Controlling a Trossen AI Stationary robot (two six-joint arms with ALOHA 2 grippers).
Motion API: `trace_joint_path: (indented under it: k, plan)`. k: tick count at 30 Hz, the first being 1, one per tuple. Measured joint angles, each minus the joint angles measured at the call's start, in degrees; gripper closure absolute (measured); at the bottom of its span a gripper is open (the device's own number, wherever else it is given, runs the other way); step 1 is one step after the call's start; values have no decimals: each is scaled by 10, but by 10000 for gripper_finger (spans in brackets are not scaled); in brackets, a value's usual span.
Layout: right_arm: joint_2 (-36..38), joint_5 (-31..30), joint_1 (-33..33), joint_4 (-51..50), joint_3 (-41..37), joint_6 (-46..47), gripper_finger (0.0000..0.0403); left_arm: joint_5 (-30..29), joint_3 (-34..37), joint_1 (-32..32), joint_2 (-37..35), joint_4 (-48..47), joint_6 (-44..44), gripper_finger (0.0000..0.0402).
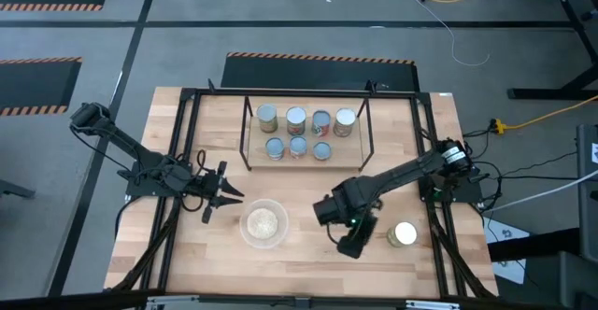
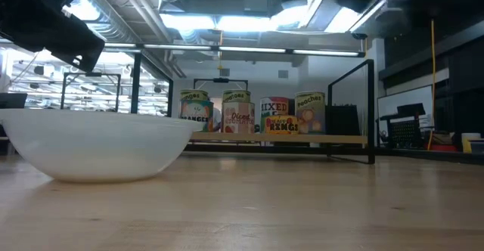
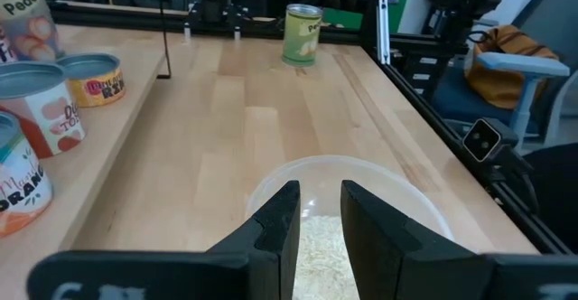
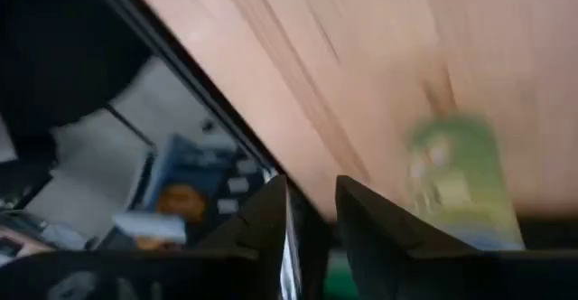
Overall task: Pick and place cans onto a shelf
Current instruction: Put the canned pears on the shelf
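Seven cans on shelf upper centre, eighth can on table lower right, right claw beside it, nearly closed, empty, left claw lower left near rice bowl, narrowly parted, empty.

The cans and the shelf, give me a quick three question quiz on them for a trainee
1. How many cans stand on the shelf?
2. True or false: the clear bowl sits on the shelf.
3. Which gripper is nearer the loose can: A left gripper, B right gripper?

Key: 1. seven; 2. false, it is on the table in front of the shelf; 3. B.
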State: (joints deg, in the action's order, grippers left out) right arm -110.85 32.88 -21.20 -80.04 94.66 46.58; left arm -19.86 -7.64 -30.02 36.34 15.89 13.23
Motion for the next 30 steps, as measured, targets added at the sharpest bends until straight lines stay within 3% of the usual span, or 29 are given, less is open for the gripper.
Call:
trace_joint_path:
  k: [2, 6, 19, 30]
  plan:
    - [0, -1, -9, -46, -8, 9, 298, 0, 0, 0, 0, 0, 0, 325]
    - [0, -68, -38, -105, -12, 26, 298, 0, 0, 0, 0, 0, 1, 325]
    - [49, -168, -133, -99, -14, 173, 298, 0, 0, 0, 0, 0, 3, 325]
    - [104, -193, -187, -58, -110, 306, 298, 0, 0, 0, 0, 0, 9, 325]
